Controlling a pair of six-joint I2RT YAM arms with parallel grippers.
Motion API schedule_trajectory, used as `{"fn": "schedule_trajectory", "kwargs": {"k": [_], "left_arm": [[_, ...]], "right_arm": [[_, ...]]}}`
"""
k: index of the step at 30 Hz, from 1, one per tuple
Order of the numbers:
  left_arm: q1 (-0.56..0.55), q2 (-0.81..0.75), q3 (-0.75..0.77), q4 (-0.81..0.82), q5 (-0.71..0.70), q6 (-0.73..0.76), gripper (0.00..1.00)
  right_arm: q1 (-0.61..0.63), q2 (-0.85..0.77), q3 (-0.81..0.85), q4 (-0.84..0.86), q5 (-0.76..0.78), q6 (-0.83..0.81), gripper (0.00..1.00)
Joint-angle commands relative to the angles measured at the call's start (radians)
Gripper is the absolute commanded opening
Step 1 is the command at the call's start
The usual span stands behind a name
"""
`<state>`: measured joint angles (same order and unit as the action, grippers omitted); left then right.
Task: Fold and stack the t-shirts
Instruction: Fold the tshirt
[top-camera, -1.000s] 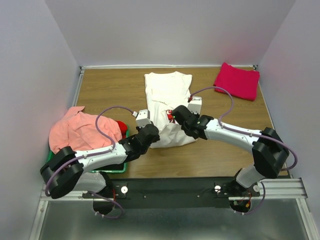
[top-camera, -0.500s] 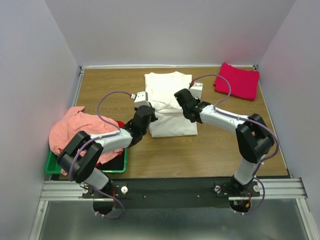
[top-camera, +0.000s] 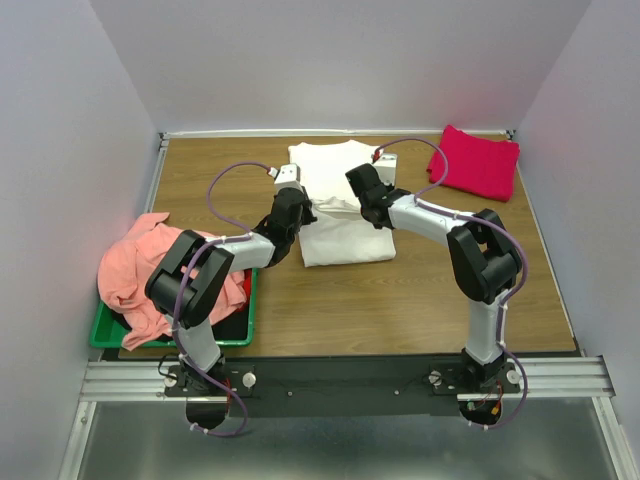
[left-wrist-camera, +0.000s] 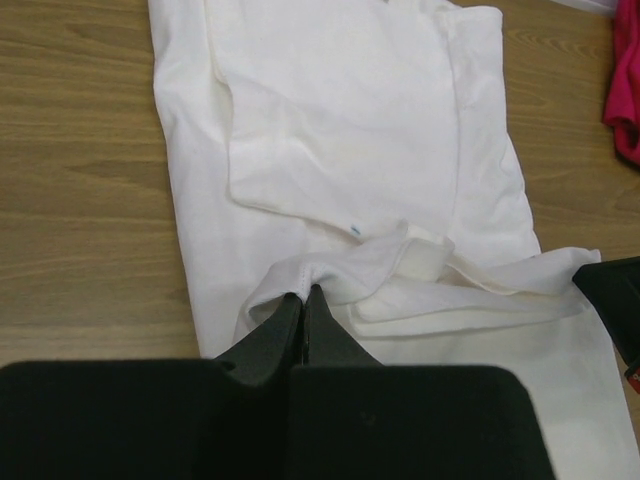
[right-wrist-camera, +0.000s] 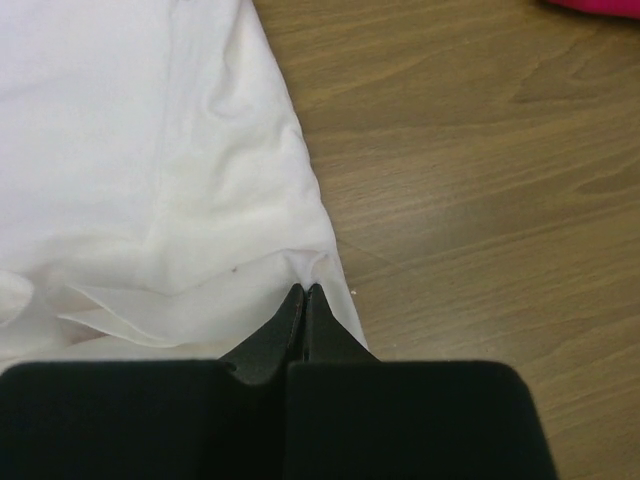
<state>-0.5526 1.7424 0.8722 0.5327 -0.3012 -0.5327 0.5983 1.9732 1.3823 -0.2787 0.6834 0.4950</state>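
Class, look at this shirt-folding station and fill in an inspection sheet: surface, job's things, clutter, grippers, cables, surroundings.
Surface: wooden table, bare wood around the cloth.
Job's things: white t-shirt mid-table, partly folded; magenta-red t-shirt folded, far right; salmon-pink t-shirt heaped over the green bin.
Clutter: the green bin, near left.
Grippers: left gripper and right gripper, jaws shut on the white t-shirt's edges.
Cables: purple cables loop over both arms.
Surroundings: pale walls on three sides; aluminium rail along the near edge.
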Motion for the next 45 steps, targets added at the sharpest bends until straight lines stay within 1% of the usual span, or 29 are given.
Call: {"fn": "schedule_trajectory", "kwargs": {"k": [1, 2, 3, 4, 5, 6, 7, 9, 10, 13, 15, 16, 18, 19, 22, 24, 27, 31, 32, 34, 36, 45], "left_arm": [[0.026, 0.049, 0.05, -0.014, 0.036, 0.027, 0.0], [0.039, 0.055, 0.057, -0.017, 0.039, 0.027, 0.0], [0.045, 0.063, 0.074, -0.029, 0.039, 0.028, 0.05], [0.051, 0.066, 0.083, -0.033, 0.036, 0.03, 0.09], [0.057, 0.066, 0.096, -0.045, 0.025, 0.03, 0.32], [0.066, 0.063, 0.109, -0.06, 0.013, 0.028, 0.5], [0.068, 0.052, 0.138, -0.094, -0.012, 0.033, 0.7], [0.069, 0.013, 0.157, -0.126, -0.03, 0.052, 0.8], [0.068, -0.004, 0.16, -0.132, -0.036, 0.057, 0.81], [0.065, -0.07, 0.122, -0.148, -0.023, 0.075, 0.81], [0.06, -0.115, 0.081, -0.148, 0.008, 0.08, 0.81], [0.057, -0.127, 0.033, -0.146, 0.022, 0.082, 0.81], [0.054, -0.161, -0.016, -0.146, 0.053, 0.076, 0.81], [0.051, -0.173, -0.068, -0.145, 0.082, 0.07, 0.81], [0.049, -0.216, -0.162, -0.131, 0.167, 0.039, 0.8], [0.04, -0.257, -0.203, -0.122, 0.194, 0.013, 0.8], [0.025, -0.306, -0.265, -0.117, 0.226, 0.002, 0.8], [0.02, -0.382, -0.308, -0.126, 0.266, -0.013, 0.8], [0.02, -0.389, -0.32, -0.126, 0.27, -0.016, 0.8], [0.02, -0.396, -0.334, -0.129, 0.274, -0.012, 0.8], [0.02, -0.389, -0.338, -0.138, 0.277, -0.01, 0.8], [0.02, -0.406, -0.369, -0.149, 0.28, -0.02, 0.79]], "right_arm": [[-0.02, 0.042, 0.055, 0.016, -0.021, -0.03, 0.01], [-0.025, 0.049, 0.064, 0.016, -0.025, -0.036, 0.0], [-0.031, 0.052, 0.079, 0.016, -0.03, -0.038, 0.01], [-0.034, 0.055, 0.09, 0.018, -0.045, -0.039, 0.08], [-0.04, 0.052, 0.096, 0.016, -0.05, -0.041, 0.15], [-0.043, 0.046, 0.103, 0.016, -0.053, -0.045, 0.25], [-0.046, 0.036, 0.112, 0.016, -0.056, -0.047, 0.47], [-0.048, -0.013, 0.11, 0.016, -0.058, -0.053, 0.64], [-0.049, -0.032, 0.097, 0.016, -0.058, -0.053, 0.72], [-0.048, -0.117, 0.039, 0.016, -0.106, -0.055, 0.77], [-0.048, -0.18, -0.003, 0.016, -0.139, -0.049, 0.77], [-0.048, -0.2, -0.055, 0.016, -0.174, -0.046, 0.78], [-0.048, -0.232, -0.107, 0.016, -0.212, -0.035, 0.78], [-0.049, -0.261, -0.13, 0.016, -0.226, -0.03, 0.78], [-0.048, -0.301, -0.222, 0.018, -0.277, -0.001, 0.78], [-0.048, -0.316, -0.285, 0.016, -0.309, 0.022, 0.78], [-0.048, -0.336, -0.341, 0.024, -0.335, 0.043, 0.77], [-0.048, -0.361, -0.416, 0.042, -0.347, 0.059, 0.73], [-0.048, -0.364, -0.442, 0.049, -0.349, 0.062, 0.7], [-0.048, -0.372, -0.462, 0.068, -0.354, 0.071, 0.66], [-0.048, -0.369, -0.488, 0.088, -0.358, 0.076, 0.64], [-0.049, -0.355, -0.532, 0.102, -0.363, 0.1, 0.51]]}}
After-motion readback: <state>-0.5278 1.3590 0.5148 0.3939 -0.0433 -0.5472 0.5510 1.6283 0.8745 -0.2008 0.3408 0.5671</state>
